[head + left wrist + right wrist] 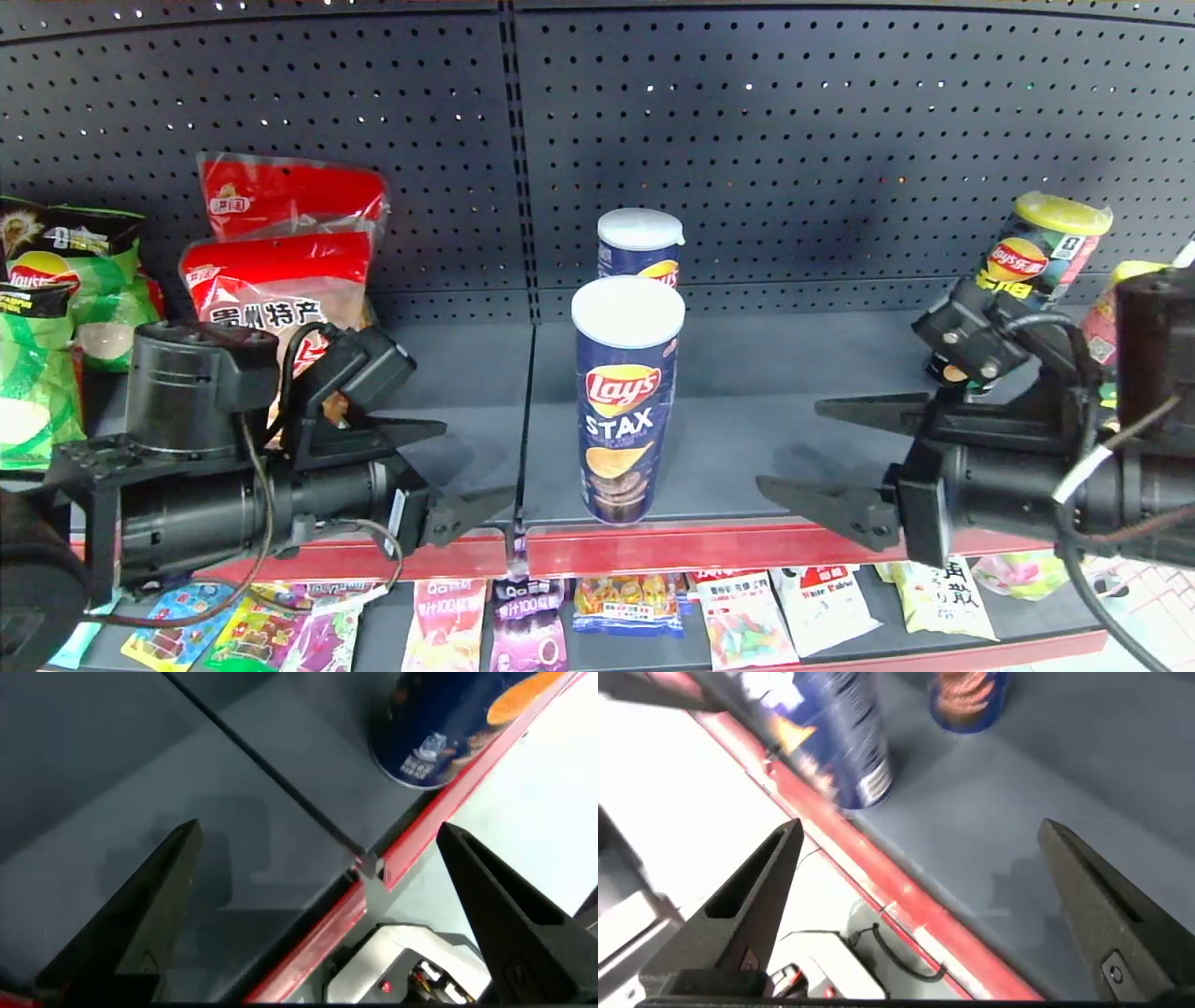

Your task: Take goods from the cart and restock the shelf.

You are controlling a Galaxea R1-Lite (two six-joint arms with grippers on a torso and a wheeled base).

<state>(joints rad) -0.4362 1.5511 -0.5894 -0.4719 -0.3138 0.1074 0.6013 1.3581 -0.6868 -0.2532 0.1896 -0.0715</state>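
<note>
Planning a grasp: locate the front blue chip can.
Head view: front blue chip can stands mid-shelf at the red edge, between left gripper and right gripper.

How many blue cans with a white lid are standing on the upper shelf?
2. The front can stands near the red front edge of the shelf; the rear can stands directly behind it. Others may be hidden behind the robot's arms.

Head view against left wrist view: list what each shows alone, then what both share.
Head view alone: the rear blue can, red snack bags, yellow-lidded can, and the open right gripper. Left wrist view alone: a white unit with a red light below the shelf. Both: the front blue can, the red shelf lip, and the open left gripper.
</note>
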